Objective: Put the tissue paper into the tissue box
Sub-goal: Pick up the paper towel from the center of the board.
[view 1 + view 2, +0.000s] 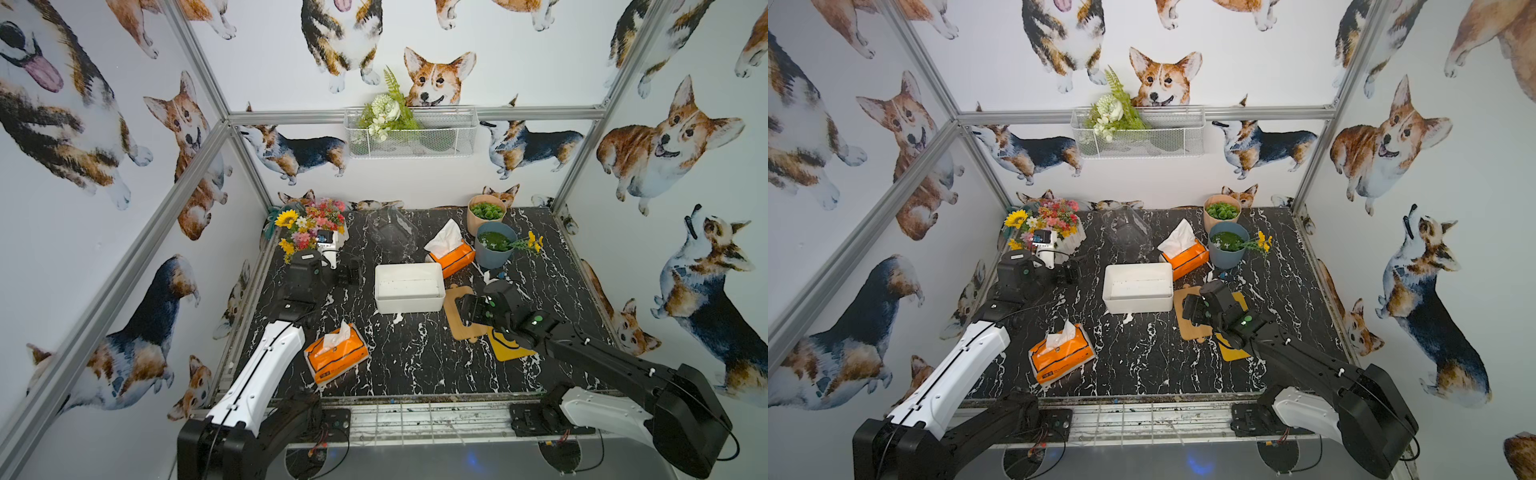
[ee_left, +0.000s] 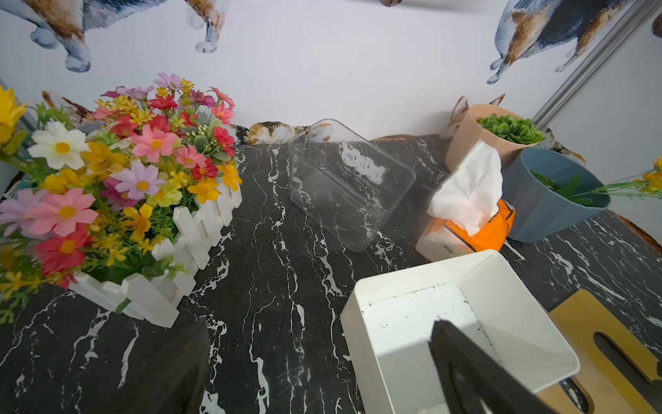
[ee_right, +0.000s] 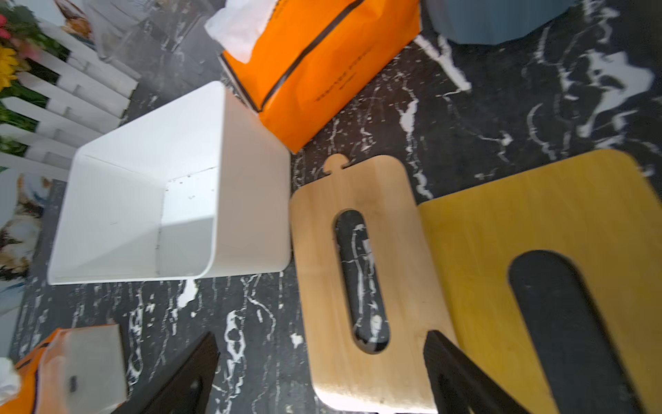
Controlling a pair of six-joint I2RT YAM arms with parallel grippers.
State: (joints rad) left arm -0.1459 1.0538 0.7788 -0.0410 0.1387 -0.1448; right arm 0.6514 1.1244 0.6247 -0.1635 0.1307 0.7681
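R pincer (image 3: 322,336) apart, empty, wooden slotted lid (image 3: 315,251) directly under it; open white tissue box (image 3: 247,179) just ahead. L pincer (image 2: 320,324) apart too, same box by one tip.

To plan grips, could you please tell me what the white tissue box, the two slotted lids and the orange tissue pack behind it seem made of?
White tissue box: likely plastic, smooth matte walls, rounded corners.
Pale slotted lid: bare wood, visible grain.
Yellow slotted lid: probably stained wood, faint grain.
Orange tissue pack: soft plastic film, creased, slightly shiny.
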